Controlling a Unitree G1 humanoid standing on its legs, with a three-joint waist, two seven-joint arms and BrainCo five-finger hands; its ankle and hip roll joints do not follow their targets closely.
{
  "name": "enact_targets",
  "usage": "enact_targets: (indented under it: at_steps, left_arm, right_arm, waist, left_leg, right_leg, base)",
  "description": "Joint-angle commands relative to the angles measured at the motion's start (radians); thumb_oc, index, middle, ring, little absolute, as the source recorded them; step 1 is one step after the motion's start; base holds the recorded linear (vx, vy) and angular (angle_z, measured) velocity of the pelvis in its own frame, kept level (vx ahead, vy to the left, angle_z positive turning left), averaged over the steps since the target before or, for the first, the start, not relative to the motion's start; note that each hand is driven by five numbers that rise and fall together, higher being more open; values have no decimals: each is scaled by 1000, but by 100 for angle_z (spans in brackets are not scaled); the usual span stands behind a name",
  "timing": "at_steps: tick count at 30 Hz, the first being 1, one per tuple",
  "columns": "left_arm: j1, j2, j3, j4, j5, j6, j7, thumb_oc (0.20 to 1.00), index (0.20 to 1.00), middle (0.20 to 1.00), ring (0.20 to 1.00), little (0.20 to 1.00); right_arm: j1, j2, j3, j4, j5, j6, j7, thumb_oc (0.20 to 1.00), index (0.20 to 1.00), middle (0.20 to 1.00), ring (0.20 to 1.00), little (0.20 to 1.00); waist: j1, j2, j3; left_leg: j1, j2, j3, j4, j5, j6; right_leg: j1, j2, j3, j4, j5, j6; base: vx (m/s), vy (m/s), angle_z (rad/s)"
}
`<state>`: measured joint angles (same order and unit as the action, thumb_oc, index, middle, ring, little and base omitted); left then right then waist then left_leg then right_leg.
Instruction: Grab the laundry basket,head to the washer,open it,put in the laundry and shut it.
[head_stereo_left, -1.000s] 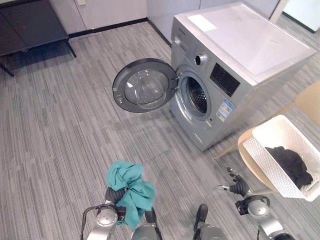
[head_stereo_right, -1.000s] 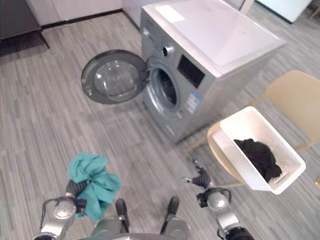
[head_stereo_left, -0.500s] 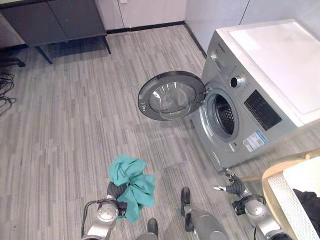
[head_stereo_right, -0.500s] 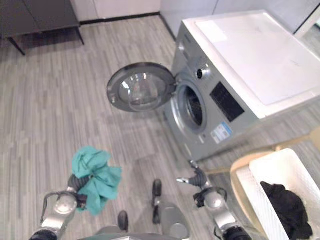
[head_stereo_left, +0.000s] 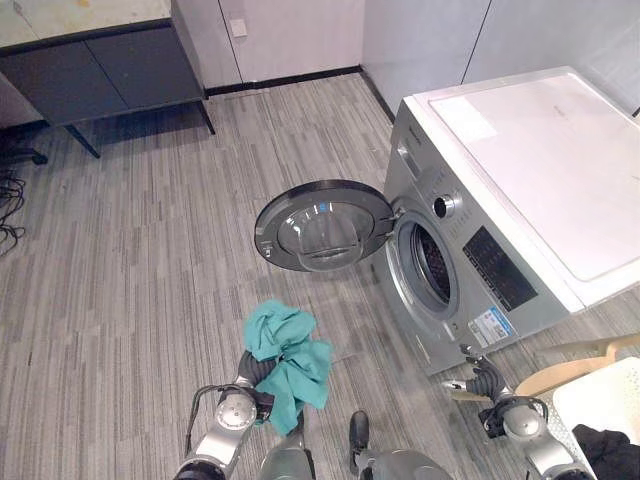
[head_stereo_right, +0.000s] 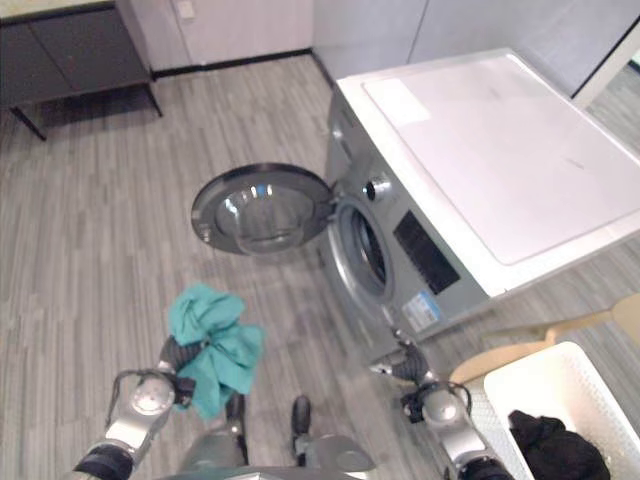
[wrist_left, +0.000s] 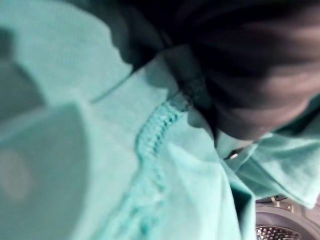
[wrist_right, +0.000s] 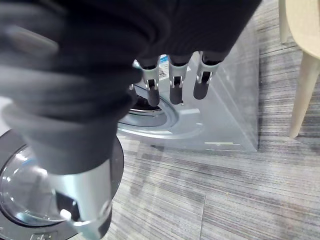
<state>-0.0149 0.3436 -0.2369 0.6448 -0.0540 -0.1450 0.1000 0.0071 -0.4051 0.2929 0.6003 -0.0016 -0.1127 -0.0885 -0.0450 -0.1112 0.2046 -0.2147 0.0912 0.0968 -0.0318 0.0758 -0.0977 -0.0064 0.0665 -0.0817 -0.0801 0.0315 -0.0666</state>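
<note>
Teal laundry (head_stereo_left: 288, 362) is bunched in the clenched left hand (head_stereo_left: 252, 372) near the open washer (head_stereo_left: 470, 240), so it should go deep through the drum opening (head_stereo_left: 430, 265), while the right hand (head_stereo_left: 483, 380) hangs with relaxed fingers.

The washer (head_stereo_left: 500, 210) stands right, its door (head_stereo_left: 320, 225) swung open leftward. The basket (head_stereo_right: 560, 420) sits on a chair (head_stereo_right: 500, 362) beside it.

We see silver arms, dark ribbed covers on the left hand (head_stereo_left: 254, 368) and right hand (head_stereo_left: 482, 381), dark-tipped silver fingers (wrist_right: 174, 85).
</note>
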Motion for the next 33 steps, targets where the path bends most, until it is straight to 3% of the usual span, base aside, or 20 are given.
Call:
enact_targets:
  at_steps: [1,4,8,9,13,15,16,17,18,19,20,21,24,25,26,28,29,31,32,33]
  left_arm:
    - [9,32,1,-64,23,-33,8,200,200,200,200,200]
    - [11,32,-8,-67,23,-32,-4,200,200,200,200,200]
    - [-12,43,-29,-59,29,-30,-21,200,200,200,200,200]
    - [-37,68,-39,-67,49,-28,-21,200,200,200,200,200]
    - [-47,79,-49,-90,55,-33,-17,200,200,200,200,200]
    - [-42,89,-48,-111,54,-35,-20,200,200,200,200,200]
    - [-42,88,-48,-111,54,-35,-20,200,200,200,200,200]
    - [-33,96,-48,-142,53,-32,-28,200,200,200,200,200]
    - [-34,98,-50,-146,53,-31,-28,200,200,200,200,200]
    - [-34,98,-50,-146,53,-31,-28,200,200,200,200,200]
    - [-44,98,-55,-142,53,-27,-31,200,200,200,200,200]
    - [-41,96,-59,-146,60,-24,-35,200,200,200,200,200]
    - [-41,94,-76,-147,74,-32,-51,200,200,200,200,200]
    - [-26,81,-91,-144,86,-38,-76,200,200,200,200,200]
    - [-27,77,-93,-145,88,-38,-74,200,200,200,200,200]
    - [-25,73,-92,-146,86,-38,-67,200,200,200,200,200]
    - [-25,60,-90,-135,79,-38,-47,200,200,200,200,200]
    - [-20,48,-85,-132,70,-33,-37,200,200,200,200,200]
    - [-19,45,-82,-132,66,-34,-27,200,200,200,200,200]
    - [-18,45,-79,-131,64,-34,-24,200,200,200,200,200]
  right_arm:
    - [20,-21,-19,-31,-30,-27,-30,1000,1000,1000,1000,1000]
    - [22,-13,-26,-26,-35,-25,-25,1000,1000,1000,1000,1000]
    - [6,17,-36,-28,-8,-26,-23,1000,1000,1000,1000,1000]
    - [-15,41,-27,-40,11,-34,-15,1000,1000,1000,1000,1000]
    - [-30,55,-13,-56,16,-37,-10,1000,1000,1000,1000,1000]
    - [-39,57,-4,-53,14,-35,-5,1000,1000,1000,1000,1000]
    - [-39,57,-4,-53,14,-35,-5,1000,1000,1000,1000,1000]
    - [-52,58,15,-55,3,-32,-4,1000,1000,1000,1000,1000]
    - [-53,57,20,-56,-1,-32,-5,1000,1000,1000,1000,1000]
    - [-53,57,20,-56,-1,-32,-5,1000,1000,1000,1000,1000]
    - [-56,58,24,-54,-6,-27,-9,1000,1000,1000,1000,1000]
    - [-51,55,24,-57,-12,-26,-8,1000,1000,1000,1000,1000]
    - [-36,47,19,-64,-18,-25,-4,1000,1000,1000,1000,1000]
    - [-8,26,11,-59,-17,-29,-3,1000,1000,1000,1000,1000]
    - [9,8,5,-88,-19,-30,0,1000,1000,1000,1000,1000]
    - [13,0,6,-98,-19,-29,1,1000,1000,1000,1000,1000]
    - [21,-13,2,-99,-11,-23,3,1000,1000,1000,1000,1000]
    - [23,-17,-4,-84,-11,-18,0,1000,1000,1000,1000,1000]
    - [17,-18,-13,-59,-3,-20,-9,1000,1000,1000,1000,1000]
    - [14,-18,-14,-49,-1,-21,-11,1000,1000,1000,1000,1000]
  waist:
    - [30,14,-26]
    - [33,21,-43]
    - [23,4,-55]
    - [14,-8,-49]
    - [8,-10,-34]
    - [4,-11,-26]
    - [5,-11,-27]
    - [6,-15,-18]
    - [6,-16,-19]
    - [7,-16,-18]
    - [14,-12,-24]
    - [11,-13,-26]
    - [-12,-16,-32]
    - [-31,-8,-61]
    - [-40,-5,-67]
    - [-37,0,-65]
    - [-30,-4,-58]
    - [-15,-10,-53]
    - [4,-18,-40]
    - [14,-16,-33]
  left_leg:
    - [-69,-28,-59,63,29,22]
    - [-43,-22,-45,55,22,28]
    - [-51,-48,-3,154,-36,59]
    - [-18,-48,47,169,-85,85]
    - [32,-36,111,170,-119,99]
    - [68,-30,150,159,-145,104]
    - [67,-30,150,159,-145,104]
    - [136,-24,215,139,-178,105]
    - [162,-23,238,129,-186,103]
    - [164,-23,239,128,-186,103]
    - [212,-17,264,119,-221,92]
    - [228,-15,280,121,-229,92]
    - [249,-23,277,135,-249,93]
    - [271,3,314,200,-254,61]
    - [264,39,323,303,-225,38]
    - [256,52,311,354,-206,28]
    - [210,44,258,386,-155,39]
    - [157,24,183,358,-182,52]
    - [91,-4,92,306,-194,53]
    - [67,-21,42,265,-166,46]
  right_leg:
    - [42,-95,110,146,-188,133]
    - [65,-111,127,163,-211,147]
    - [57,-171,159,216,-203,175]
    - [-3,-189,183,338,-152,192]
    - [-88,-187,161,385,-86,200]
    - [-130,-184,88,360,-87,202]
    - [-131,-184,88,360,-86,202]
    - [-181,-188,-89,297,-80,197]
    - [-190,-193,-150,286,-74,190]
    - [-188,-192,-150,285,-74,190]
    - [-191,-218,-291,306,-95,195]
    - [-195,-229,-327,322,-92,192]
    - [-187,-204,-269,296,-109,188]
    - [-114,-162,-230,194,-101,159]
    - [-86,-135,-203,164,-99,140]
    - [-72,-116,-181,154,-105,127]
    - [-59,-107,-146,135,-102,108]
    - [-43,-110,-104,125,-107,115]
    - [-28,-116,-53,111,-106,128]
    - [-28,-113,-33,110,-106,129]
  base:
    - [384,260,-54]
    - [347,280,-48]
    - [288,264,-43]
    - [280,265,-59]
    - [151,173,-66]
    - [82,70,-67]
    - [205,110,-70]
    - [237,110,-64]
    - [237,110,-89]
    - [278,48,-136]
    - [263,9,-149]
    - [263,10,-121]
    - [264,-125,-47]
    - [536,-303,-45]
    - [465,-293,-41]
    - [170,-101,-71]
    - [162,-28,-69]
    - [171,72,-128]
    - [183,134,-111]
    - [153,153,-47]
